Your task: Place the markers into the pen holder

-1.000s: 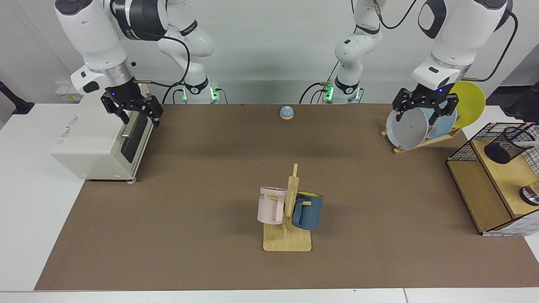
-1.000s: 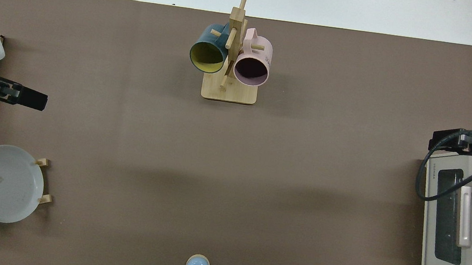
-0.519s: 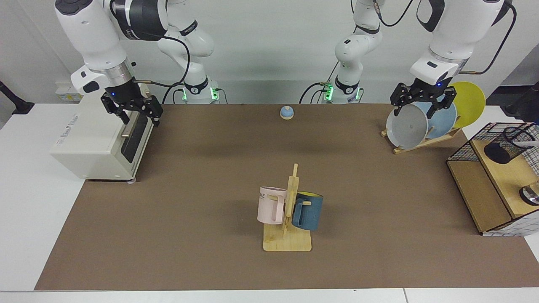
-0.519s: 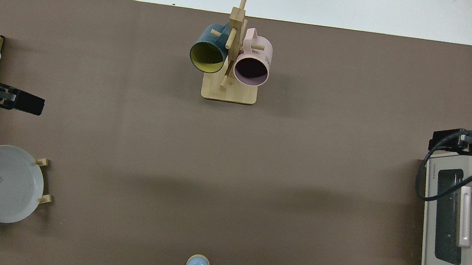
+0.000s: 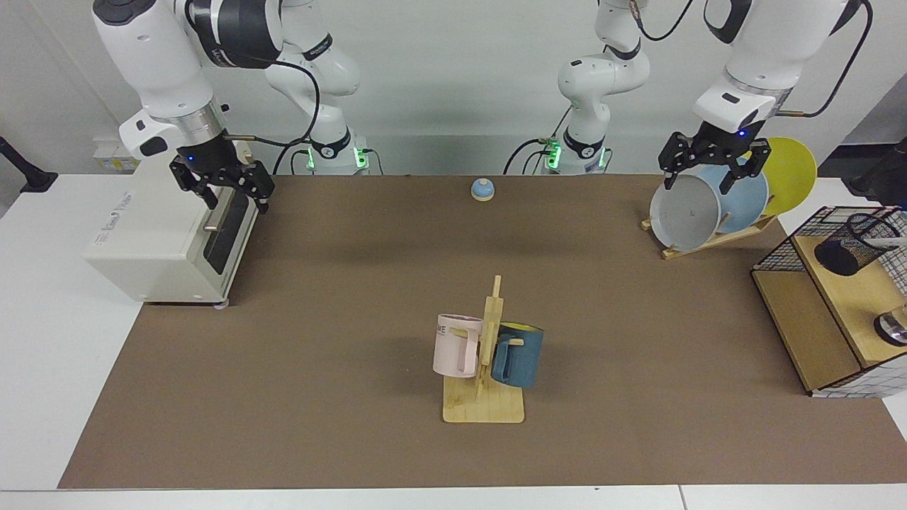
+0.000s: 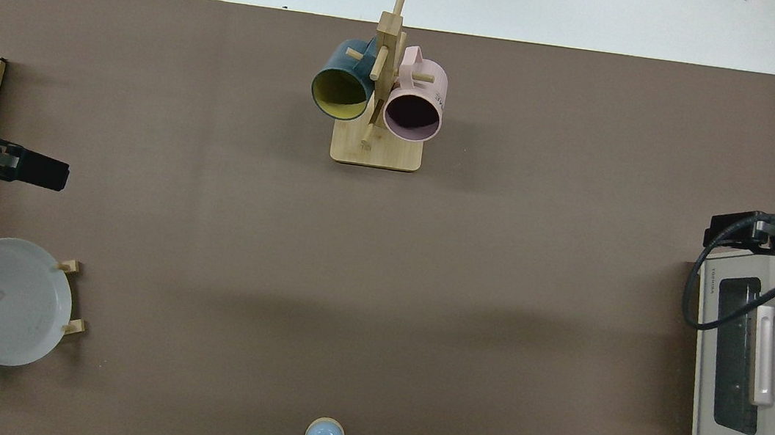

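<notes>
Both grippers hung open and empty above the table's far edge. The left gripper hovered with its fingers spread in front of the plates on the wooden rack near the far corner; in the top view most of that arm was cut off by the frame, leaving only its white wrist and dark gripper. The right gripper, fingers likewise apart, waited over the toaster oven at the opposite far corner; from above, it was largely masked by its own cable and wrist.

The brown table mat carried a mug tree near its front edge, with a pink mug and a blue mug hung on it. A small blue bell-like knob sat at the far edge.

The wire-grid basket stood at the table's end beside the plates, partly cut off by the frame. Inside it, the pen holder stood upright on the wooden floor. The marker showed only as a slim white end poking from the holder's mouth; its cap could not be made out.
</notes>
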